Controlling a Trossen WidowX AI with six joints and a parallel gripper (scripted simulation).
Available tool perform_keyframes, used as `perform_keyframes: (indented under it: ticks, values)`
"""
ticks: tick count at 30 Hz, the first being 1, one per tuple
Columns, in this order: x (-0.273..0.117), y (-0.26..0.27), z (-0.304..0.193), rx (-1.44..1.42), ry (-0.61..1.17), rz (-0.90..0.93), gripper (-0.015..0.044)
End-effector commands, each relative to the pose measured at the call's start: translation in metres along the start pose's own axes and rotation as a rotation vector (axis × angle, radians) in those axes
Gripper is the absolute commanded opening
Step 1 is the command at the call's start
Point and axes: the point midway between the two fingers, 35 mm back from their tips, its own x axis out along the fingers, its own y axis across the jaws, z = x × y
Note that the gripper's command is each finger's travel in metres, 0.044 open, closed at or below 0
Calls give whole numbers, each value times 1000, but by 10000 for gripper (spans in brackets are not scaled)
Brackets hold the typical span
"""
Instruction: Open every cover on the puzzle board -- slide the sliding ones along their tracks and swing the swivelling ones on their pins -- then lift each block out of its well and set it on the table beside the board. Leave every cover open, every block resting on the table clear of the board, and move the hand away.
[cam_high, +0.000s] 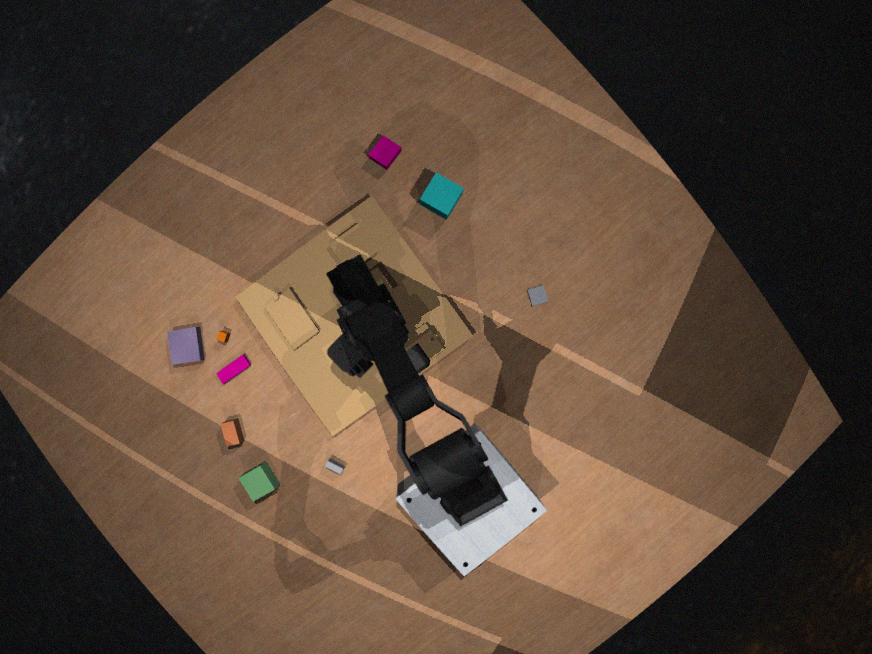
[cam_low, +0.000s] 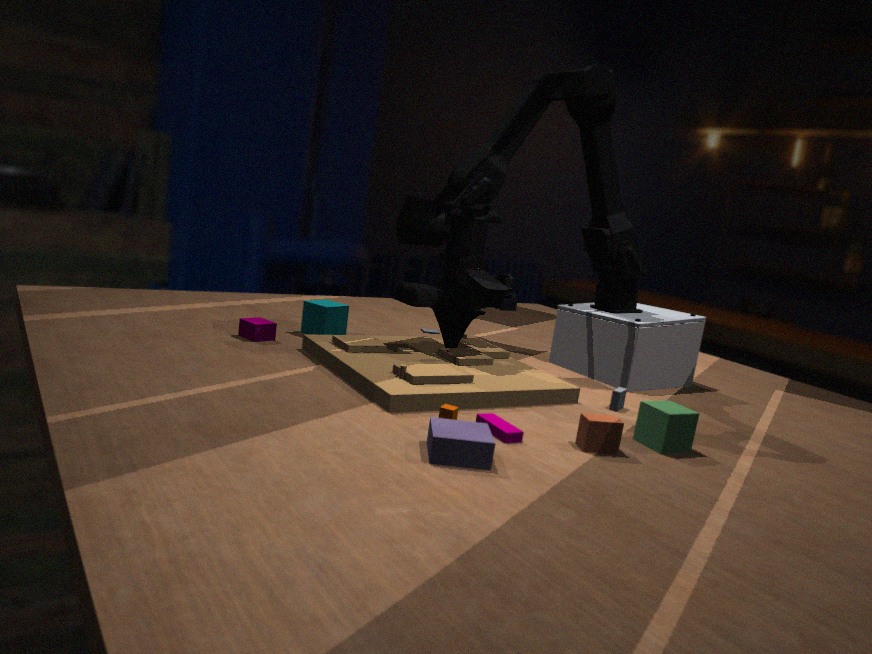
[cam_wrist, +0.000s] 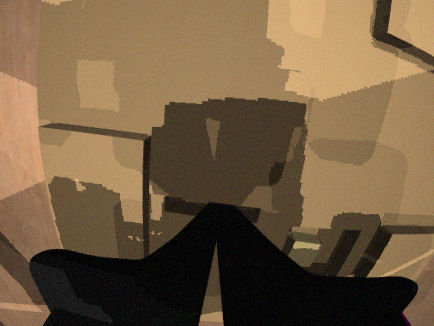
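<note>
The tan puzzle board (cam_high: 334, 411) (cam_low: 524, 388) (cam_wrist: 150, 60) lies in front of the arm's base. Raised tan covers show on it: one at the left (cam_high: 292, 322) (cam_low: 438, 375), one at the far side (cam_low: 360, 343) and a low one in the middle (cam_low: 470, 357). My gripper (cam_low: 452, 345) (cam_wrist: 219, 207) is shut and empty, fingertips down at the middle cover; whether they touch it I cannot tell. In the wrist view a pale greenish block (cam_wrist: 306, 244) shows in a well to the right of the fingers. The arm hides much of the board in the top view, and shadows blur the covers.
Around the board lie a teal block (cam_high: 441, 195) (cam_low: 324, 317), a magenta block (cam_high: 384, 152), a purple block (cam_high: 185, 345), a small orange cube (cam_high: 223, 336), a magenta bar (cam_high: 233, 368), a brown-orange block (cam_high: 231, 432), a green block (cam_high: 259, 482) and two grey pieces (cam_high: 537, 294) (cam_high: 335, 464).
</note>
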Motion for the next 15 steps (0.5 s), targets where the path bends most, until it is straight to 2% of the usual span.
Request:
perform_keyframes:
  ticks: [1,15]
  values:
    - [0,-1,5,0,-1,-2,0]
    - [1,-1,19,0,-2,-2,0]
